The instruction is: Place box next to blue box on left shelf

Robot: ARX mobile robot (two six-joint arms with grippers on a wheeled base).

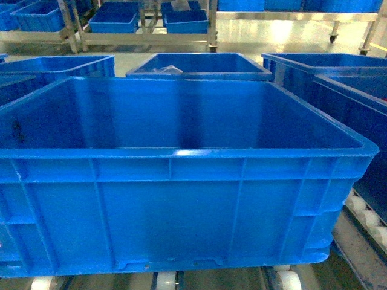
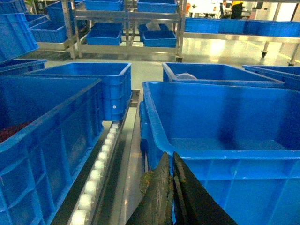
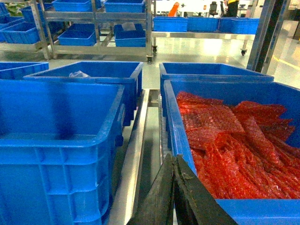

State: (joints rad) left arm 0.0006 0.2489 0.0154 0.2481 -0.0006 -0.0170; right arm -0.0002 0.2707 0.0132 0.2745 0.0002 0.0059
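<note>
Bright blue ribbed box [image 1: 181, 199], open top, thick flat rim

Lighting is bright and even from overhead, with strong white glare on the polished floor [image 2: 220, 49] in all three views. The box [image 1: 181, 199] shows a blue colour cast, a small highlight on its front rim, and a shaded interior. Focus is fairly sharp throughout; both wrist views stay clear at the near bottom edge.

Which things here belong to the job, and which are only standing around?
Job:
- the box, empty
- left shelf rollers
- neighbouring blue box to its left
- left gripper, right gripper, both shut, empty

Standing around:
- crate of red bubble wrap
- far metal racks
</note>
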